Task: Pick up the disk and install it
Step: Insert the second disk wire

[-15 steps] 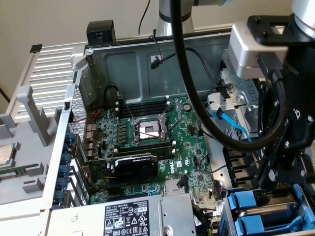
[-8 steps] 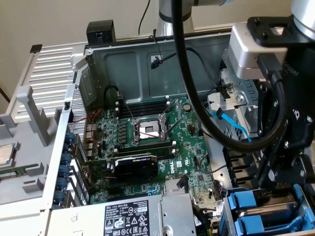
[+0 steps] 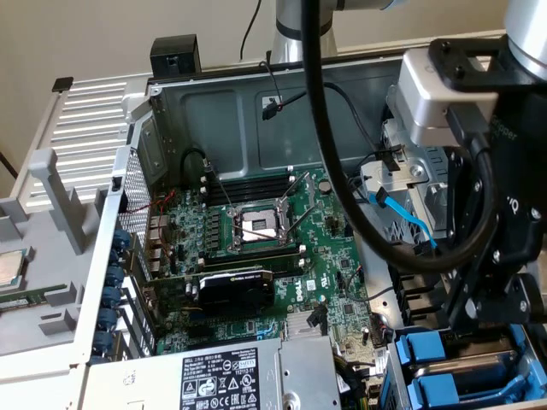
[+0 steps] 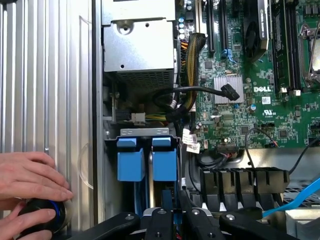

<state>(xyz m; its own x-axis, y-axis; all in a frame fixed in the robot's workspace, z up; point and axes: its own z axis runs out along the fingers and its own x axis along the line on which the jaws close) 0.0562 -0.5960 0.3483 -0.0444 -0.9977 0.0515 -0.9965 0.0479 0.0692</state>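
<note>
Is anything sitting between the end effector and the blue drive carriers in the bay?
Nothing visible does. The end effector hangs directly over the two blue drive carriers seated side by side in the bay, with no cable crossing between. The light blue cable runs off to one side.

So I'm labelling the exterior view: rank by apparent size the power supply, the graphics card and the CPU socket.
1. power supply, though it sits nearest the camera, which inflates it
2. graphics card
3. CPU socket
</note>
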